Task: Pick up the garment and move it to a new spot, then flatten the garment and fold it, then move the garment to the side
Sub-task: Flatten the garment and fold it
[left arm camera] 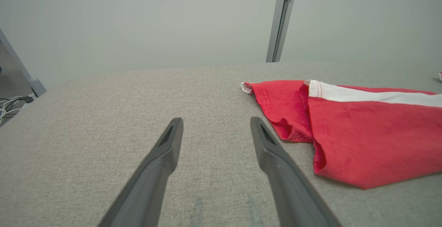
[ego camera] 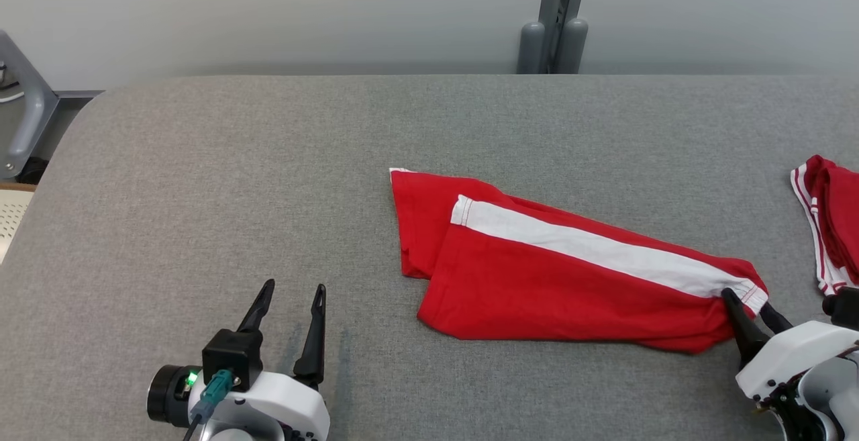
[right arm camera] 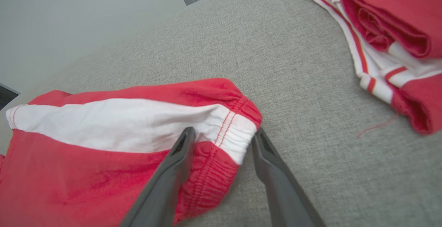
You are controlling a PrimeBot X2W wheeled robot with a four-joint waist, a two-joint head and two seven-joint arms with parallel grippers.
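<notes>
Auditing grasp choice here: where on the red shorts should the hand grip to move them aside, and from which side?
Grip the elastic waistband at the red shorts' right end, coming in low from the robot's right. That bunched, stitched edge stacks the folded layers together, so one pinch likely carries them all; the open right hand straddles it.

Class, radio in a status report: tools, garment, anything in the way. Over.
Left tool open, clear of the red shorts. Right tool open, astride their waistband corner. Second red garment to the right, apart, not blocking.
</notes>
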